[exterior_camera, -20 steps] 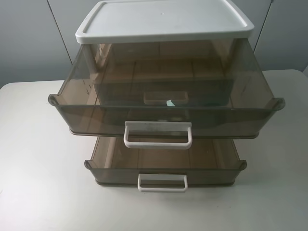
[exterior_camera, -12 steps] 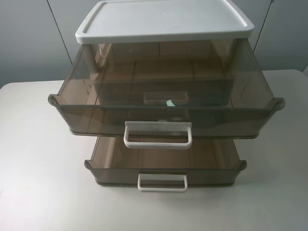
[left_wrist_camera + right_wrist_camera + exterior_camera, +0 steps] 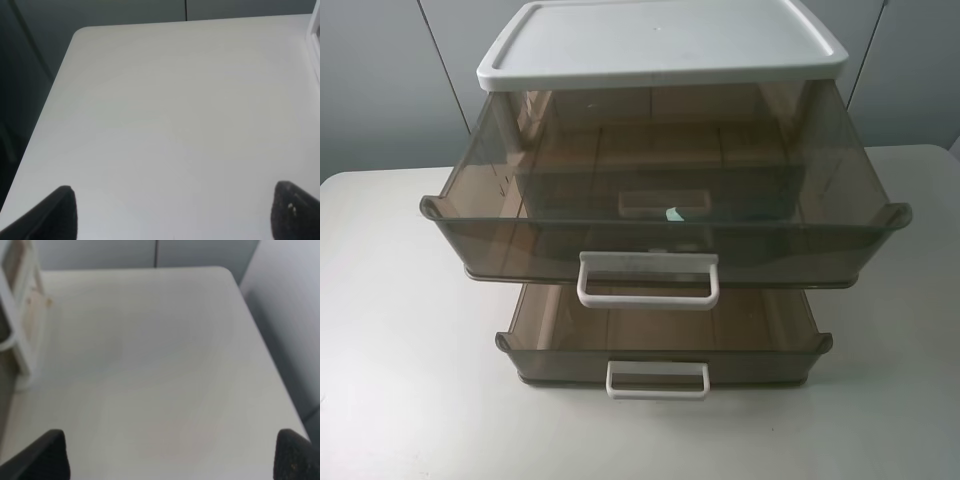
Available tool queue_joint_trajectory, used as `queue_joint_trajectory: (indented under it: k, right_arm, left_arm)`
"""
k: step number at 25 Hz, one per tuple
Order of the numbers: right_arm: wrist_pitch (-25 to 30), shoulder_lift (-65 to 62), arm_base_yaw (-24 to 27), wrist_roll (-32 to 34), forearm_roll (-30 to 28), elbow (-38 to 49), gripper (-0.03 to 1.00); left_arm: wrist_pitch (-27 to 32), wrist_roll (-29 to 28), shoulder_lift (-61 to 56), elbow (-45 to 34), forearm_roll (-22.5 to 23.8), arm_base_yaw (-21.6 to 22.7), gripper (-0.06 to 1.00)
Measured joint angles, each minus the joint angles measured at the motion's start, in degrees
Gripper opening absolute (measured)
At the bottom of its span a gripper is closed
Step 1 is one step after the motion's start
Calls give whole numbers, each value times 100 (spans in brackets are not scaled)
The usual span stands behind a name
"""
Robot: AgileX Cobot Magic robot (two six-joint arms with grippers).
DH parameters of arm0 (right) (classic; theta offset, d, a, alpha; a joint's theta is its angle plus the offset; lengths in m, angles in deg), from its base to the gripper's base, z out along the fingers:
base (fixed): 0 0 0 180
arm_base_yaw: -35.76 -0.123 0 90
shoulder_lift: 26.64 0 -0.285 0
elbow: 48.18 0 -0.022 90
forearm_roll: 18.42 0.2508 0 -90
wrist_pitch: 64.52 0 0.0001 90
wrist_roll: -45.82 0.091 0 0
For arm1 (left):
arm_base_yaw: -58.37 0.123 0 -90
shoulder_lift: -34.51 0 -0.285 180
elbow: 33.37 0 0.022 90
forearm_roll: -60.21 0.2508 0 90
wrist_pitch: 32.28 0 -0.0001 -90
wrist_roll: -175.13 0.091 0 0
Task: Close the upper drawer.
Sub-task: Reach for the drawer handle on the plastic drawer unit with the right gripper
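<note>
Item 1. Tabletop (image 3: 390, 330): white, with rounded corners. I see it from the high camera and from both wrist cameras.

Item 2. Drawer unit (image 3: 660, 40): white flat top and white frame. It stands toward 12 o'clock on the tabletop with its fronts facing 6 o'clock. I pick out an edge of its white frame at the border of each wrist view.

Item 3. Upper drawer (image 3: 520, 240): smoky-brown translucent plastic, directly under the white top. I log it as pulled well out toward 6 o'clock. Its flared rim corners stick out at 9 and 3 o'clock, beyond the unit's width.

Item 4. Lowest drawer (image 3: 560, 355): same brown plastic, also drawn out. Its front sits beneath and just past the upper drawer's front.

Item 5. Wide white loop handle (image 3: 648, 280): centred on the upper drawer's front, hanging at its 6 o'clock edge.

Item 6. Thin white handle (image 3: 658, 380): centred on the lowest drawer's front.

Item 7. Smaller pale handle (image 3: 663, 203): I see it through the upper drawer's brown plastic, with a tiny teal speck (image 3: 673, 213) beside it that I cannot identify.

Item 8. Left claw (image 3: 175, 212): dark fingertips spread wide, released, nothing between them, above bare tabletop well apart from the drawers.

Item 9. Right claw (image 3: 170, 455): likewise released and holding nothing, above bare tabletop.
</note>
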Motion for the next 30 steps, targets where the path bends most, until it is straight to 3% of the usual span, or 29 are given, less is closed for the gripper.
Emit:
queue_joint_trajectory:
  k: [6,14,25,30]
  right_arm:
    - [-156,1537,-959,272,-916,-559,62]
    - [-733,3210,-2724,227,-955,-1544,62]
    - [-1124,4872,-5197,-118,-990,-2647,62]
    - [-1232,5521,-6003,-153,-837,-2922,62]
  left_arm:
    - [0,0,0,0,0,0,74]
    - [0,0,0,0,0,0,74]
    - [0,0,0,0,0,0,74]
    - [0,0,0,0,0,0,74]
